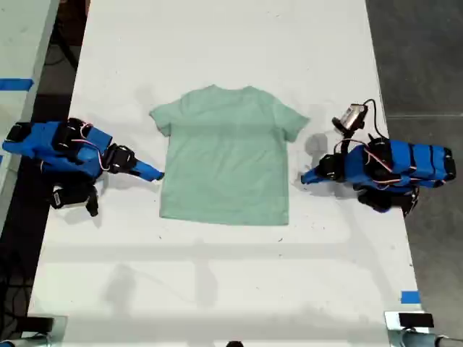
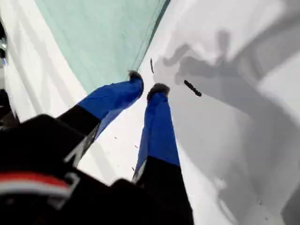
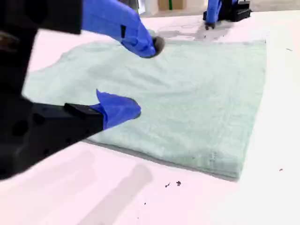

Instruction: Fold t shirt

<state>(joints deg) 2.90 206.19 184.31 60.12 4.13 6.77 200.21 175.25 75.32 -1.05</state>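
At exterior view's left, our second gripper (image 3: 144, 78) hung over the t shirt (image 1: 226, 155) edge, fingers wide apart, empty. Shirt lay flat mid-table (image 1: 217, 43). At right, our first gripper (image 2: 146, 83) sat beside the hem, barely parted, empty. Risk: closing w/o cloth, or dragging wrinkles.

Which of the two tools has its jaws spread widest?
My second tool, at the exterior view's left beside the t shirt: its jaws gape wide, while those of my first tool nearly meet.
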